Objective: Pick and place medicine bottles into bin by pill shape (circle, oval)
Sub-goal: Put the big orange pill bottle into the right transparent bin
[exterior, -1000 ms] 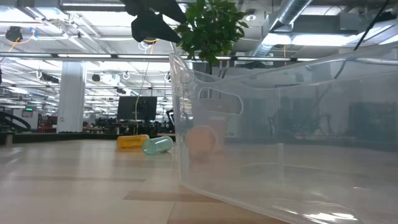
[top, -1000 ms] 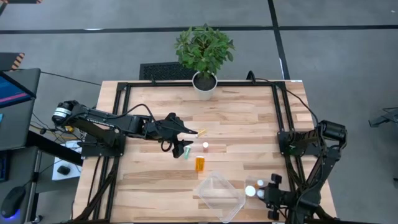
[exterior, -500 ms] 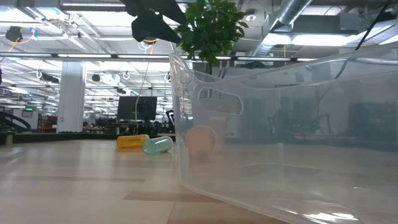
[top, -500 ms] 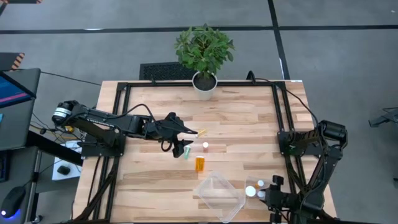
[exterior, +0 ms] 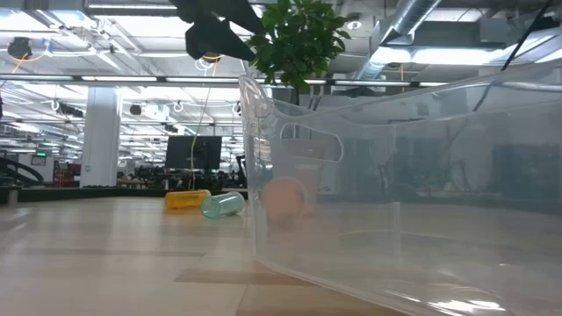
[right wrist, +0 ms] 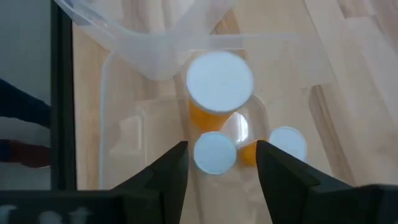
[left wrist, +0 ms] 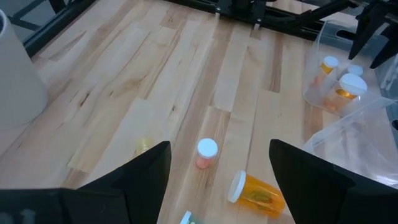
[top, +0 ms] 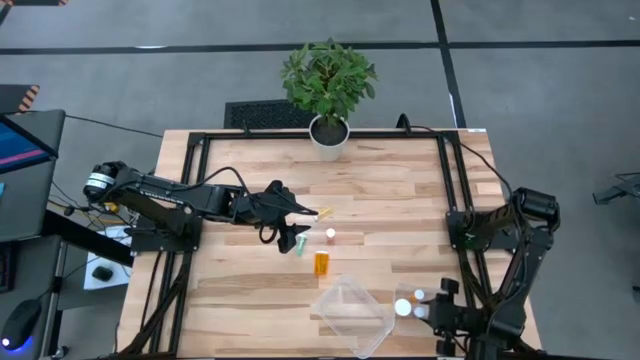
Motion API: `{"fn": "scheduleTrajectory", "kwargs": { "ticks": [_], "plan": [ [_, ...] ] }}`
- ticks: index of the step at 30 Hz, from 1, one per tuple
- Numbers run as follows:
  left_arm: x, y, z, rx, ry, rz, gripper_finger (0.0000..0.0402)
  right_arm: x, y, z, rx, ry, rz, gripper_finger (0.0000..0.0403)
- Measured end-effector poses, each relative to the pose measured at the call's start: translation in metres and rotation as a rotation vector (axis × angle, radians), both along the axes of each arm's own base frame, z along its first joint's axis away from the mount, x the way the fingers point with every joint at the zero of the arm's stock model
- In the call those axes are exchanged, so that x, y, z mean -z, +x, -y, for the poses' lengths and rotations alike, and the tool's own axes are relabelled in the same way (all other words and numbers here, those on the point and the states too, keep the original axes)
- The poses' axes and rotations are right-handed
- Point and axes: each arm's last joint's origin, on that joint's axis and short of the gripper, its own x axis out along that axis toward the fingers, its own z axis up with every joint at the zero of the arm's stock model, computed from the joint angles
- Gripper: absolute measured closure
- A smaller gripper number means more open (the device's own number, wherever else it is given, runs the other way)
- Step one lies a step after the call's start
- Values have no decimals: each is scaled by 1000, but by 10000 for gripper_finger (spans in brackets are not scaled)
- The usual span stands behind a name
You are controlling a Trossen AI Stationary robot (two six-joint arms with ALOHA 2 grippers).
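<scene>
**Pale wood table, bottles loose at its middle**

The wooden table [top: 380,200] carries a potted plant [top: 328,85] at its far edge; a large open hall lies beyond. The left gripper [left wrist: 217,180], fingers spread, hovers over the medicine bottles [top: 321,263] at mid-table. The right gripper [right wrist: 217,168], also spread, hangs above capped bottles in a small clear bin [right wrist: 118,143]. Since a second ago, only the right arm has shifted slightly.

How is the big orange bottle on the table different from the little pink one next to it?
The orange bottle is bigger and lies on its side; the pink bottle is smaller and looks to be standing up, cap on top. The orange one is see-through amber; the pink one is pale. Both have white caps and sit loose on the table, outside any bin.
</scene>
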Motion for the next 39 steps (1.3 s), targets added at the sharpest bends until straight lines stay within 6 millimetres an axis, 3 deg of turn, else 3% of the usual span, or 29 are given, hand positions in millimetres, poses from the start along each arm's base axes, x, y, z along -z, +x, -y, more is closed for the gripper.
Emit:
{"fn": "scheduleTrajectory", "kwargs": {
  "ticks": [8,14,20,26,31,35,39],
  "plan": [
    [9,0,-3,-233,-275,-20,136,-43,-3,28,23,70,26,214],
    [44,12,21,-266,-484,-194,136,-71,0,58,82,120,48,215],
    [77,23,46,-332,-612,-312,136,-87,4,78,129,164,72,216],
    [75,39,61,-393,-659,-293,136,-89,8,83,148,165,78,217],
    [83,65,70,-386,-651,-354,136,-89,8,83,151,159,85,220],
    [91,82,75,-392,-550,-474,136,-89,10,83,162,157,100,219],
    [83,96,77,-407,-459,-484,136,-89,10,83,164,158,102,219]
  ]
}}
